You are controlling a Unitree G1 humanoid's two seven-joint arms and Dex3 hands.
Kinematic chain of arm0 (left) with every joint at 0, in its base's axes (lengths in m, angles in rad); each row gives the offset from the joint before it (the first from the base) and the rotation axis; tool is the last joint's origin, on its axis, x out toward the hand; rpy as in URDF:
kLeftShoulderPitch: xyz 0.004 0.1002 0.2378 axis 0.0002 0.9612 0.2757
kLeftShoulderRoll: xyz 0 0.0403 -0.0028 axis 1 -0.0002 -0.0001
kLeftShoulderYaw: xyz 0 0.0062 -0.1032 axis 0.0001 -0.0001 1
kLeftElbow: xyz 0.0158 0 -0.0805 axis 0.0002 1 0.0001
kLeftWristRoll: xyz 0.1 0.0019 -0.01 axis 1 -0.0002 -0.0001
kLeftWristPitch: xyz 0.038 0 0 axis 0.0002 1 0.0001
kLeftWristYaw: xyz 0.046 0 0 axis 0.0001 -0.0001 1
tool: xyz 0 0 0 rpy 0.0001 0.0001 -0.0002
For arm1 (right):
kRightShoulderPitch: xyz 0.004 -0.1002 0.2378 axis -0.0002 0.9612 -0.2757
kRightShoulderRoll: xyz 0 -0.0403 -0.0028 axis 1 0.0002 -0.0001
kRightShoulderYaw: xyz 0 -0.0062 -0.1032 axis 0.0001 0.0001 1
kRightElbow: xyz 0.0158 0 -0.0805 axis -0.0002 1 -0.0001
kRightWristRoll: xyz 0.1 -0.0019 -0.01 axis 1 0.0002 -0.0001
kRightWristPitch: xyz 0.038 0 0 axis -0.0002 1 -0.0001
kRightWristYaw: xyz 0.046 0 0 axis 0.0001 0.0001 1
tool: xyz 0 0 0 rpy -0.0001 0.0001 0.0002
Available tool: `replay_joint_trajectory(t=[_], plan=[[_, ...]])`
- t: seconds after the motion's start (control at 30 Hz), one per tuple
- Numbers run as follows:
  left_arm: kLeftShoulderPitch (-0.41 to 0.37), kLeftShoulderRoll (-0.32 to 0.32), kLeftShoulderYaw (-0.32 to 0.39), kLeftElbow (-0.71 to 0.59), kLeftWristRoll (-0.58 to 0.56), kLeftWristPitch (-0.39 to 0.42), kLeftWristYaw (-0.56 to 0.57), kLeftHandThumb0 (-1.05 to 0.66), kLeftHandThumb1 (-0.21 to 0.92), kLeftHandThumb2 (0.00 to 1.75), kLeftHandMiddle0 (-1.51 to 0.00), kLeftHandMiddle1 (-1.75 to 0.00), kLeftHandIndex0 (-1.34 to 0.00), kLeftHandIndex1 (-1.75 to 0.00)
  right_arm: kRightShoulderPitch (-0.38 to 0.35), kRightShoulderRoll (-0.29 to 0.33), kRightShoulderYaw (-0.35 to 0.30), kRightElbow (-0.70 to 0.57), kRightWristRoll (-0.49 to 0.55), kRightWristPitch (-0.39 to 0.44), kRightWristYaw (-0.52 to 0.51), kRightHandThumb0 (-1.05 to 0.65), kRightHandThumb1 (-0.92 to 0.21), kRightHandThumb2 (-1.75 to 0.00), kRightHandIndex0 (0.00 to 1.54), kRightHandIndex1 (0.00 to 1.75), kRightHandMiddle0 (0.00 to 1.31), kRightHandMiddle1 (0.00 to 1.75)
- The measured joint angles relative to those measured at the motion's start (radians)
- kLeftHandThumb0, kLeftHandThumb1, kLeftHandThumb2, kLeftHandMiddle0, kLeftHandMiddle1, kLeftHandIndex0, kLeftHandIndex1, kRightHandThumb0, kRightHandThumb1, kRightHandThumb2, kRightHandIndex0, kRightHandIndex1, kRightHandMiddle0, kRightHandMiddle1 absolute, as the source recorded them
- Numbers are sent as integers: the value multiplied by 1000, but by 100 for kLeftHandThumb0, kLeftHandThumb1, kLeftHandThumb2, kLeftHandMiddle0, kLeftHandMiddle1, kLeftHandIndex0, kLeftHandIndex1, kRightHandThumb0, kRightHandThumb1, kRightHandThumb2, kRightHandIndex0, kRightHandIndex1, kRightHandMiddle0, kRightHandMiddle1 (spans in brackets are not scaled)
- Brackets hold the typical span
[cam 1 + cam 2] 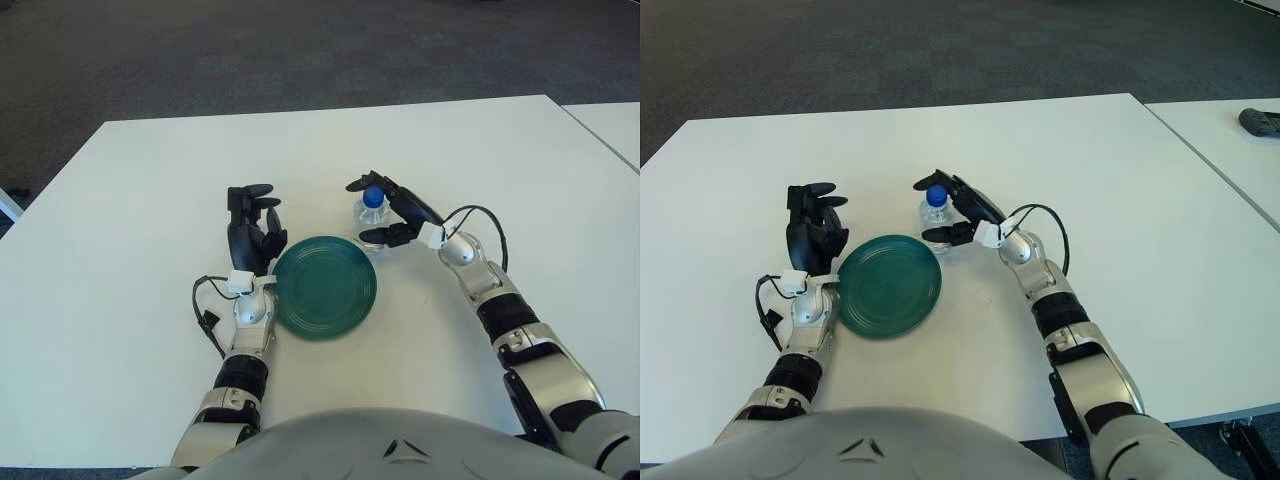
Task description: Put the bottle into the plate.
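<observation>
The step in hand is the grasp. The bottle (371, 217), a small clear one with a blue cap, stands upright on the white table (120, 200) just off the rim of the green plate (325, 286), at about one o'clock from the plate's centre. The right hand (392, 212) reaches in from the four o'clock side and brackets the bottle: one of its fingers (360, 183) arches past the cap on the far side, another lies low by the base on the near side. They look partly closed around the bottle, but whether they already press on it cannot be told, and the bottle shows no sign of being lifted.

The left hand (250, 228) shows at the plate's nine to ten o'clock edge, its fingers loosely curled and holding nothing.

By judgement, the next move calls for closing firmly on the bottle's body, lifting it clear of the rim, then carrying it toward seven o'clock to set it on the plate.
</observation>
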Motion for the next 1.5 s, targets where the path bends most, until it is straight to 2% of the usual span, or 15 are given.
replay_joint_trajectory(t=[0.07, 0.27, 0.37, 0.67, 1.5], plan=[[1, 0, 0, -2, 0, 0, 2, -91, 92, 69, -24, -167, -17, -150, 2, 11, -4, 6, 9, -23, -13, -78, -92, -27, 99, 169, 75, 172], [2, 0, -2, -6, -7, 0, 4, -91, 92, 70, -22, -170, -19, -148, 8, 45, -14, 25, 27, -82, -50, -66, -92, -35, 122, 174, 94, 174], [2, 0, -4, -8, -14, 0, 0, -92, 92, 70, -22, -171, -19, -148, 8, 51, -21, 26, 36, -108, -62, -62, -92, -40, 128, 174, 98, 175], [2, 0, -6, -9, -23, 1, -10, -92, 92, 69, -23, -173, -18, -150, 8, 50, -25, 40, 51, -151, -72, -59, -92, -45, 132, 175, 103, 175], [-1, 0, -6, -9, -33, 3, -11, -94, 92, 69, -22, -175, -22, -153, 8, 44, -32, 83, 44, -227, -111, -49, -92, -56, 133, 175, 105, 175]])
